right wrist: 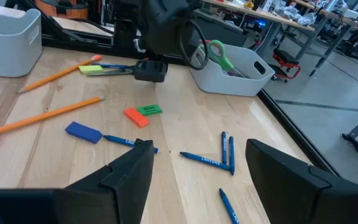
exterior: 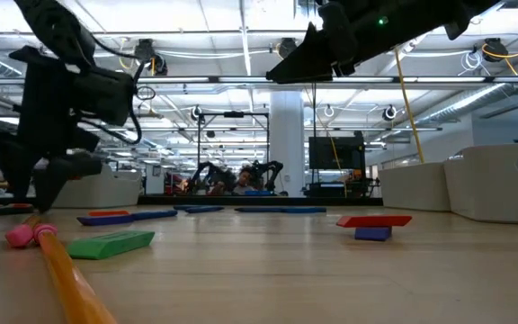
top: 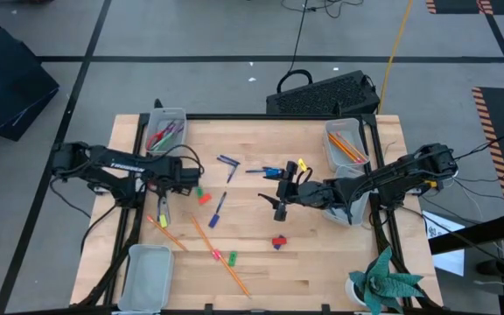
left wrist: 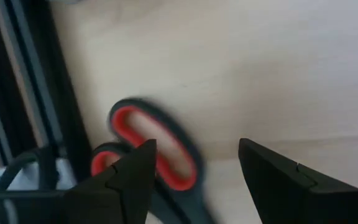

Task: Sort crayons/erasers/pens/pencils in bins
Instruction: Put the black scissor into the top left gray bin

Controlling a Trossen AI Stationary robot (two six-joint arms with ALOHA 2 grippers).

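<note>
My left gripper (left wrist: 197,149) (top: 187,176) is open low over the table's left part. Black scissors with red-lined handles (left wrist: 146,144) lie partly below the gap between its fingers. My right gripper (right wrist: 197,180) (top: 280,203) hangs open above the table's middle with nothing between its fingers. Thin blue pens (right wrist: 207,159) (top: 218,210) lie flat below it. Orange pencils (top: 221,258) (right wrist: 48,114) lie toward the near left. Small erasers lie flat on the wood: blue (right wrist: 82,132), orange (right wrist: 135,116), green (right wrist: 149,110).
The far-left bin (top: 166,118) (right wrist: 229,81) holds green-handled scissors (right wrist: 216,53) and pens. The far-right bin (top: 331,144) holds pencils. A bin (top: 147,280) stands at the near left. A red and blue block (top: 278,242) and a plant (top: 388,282) lie nearer the front.
</note>
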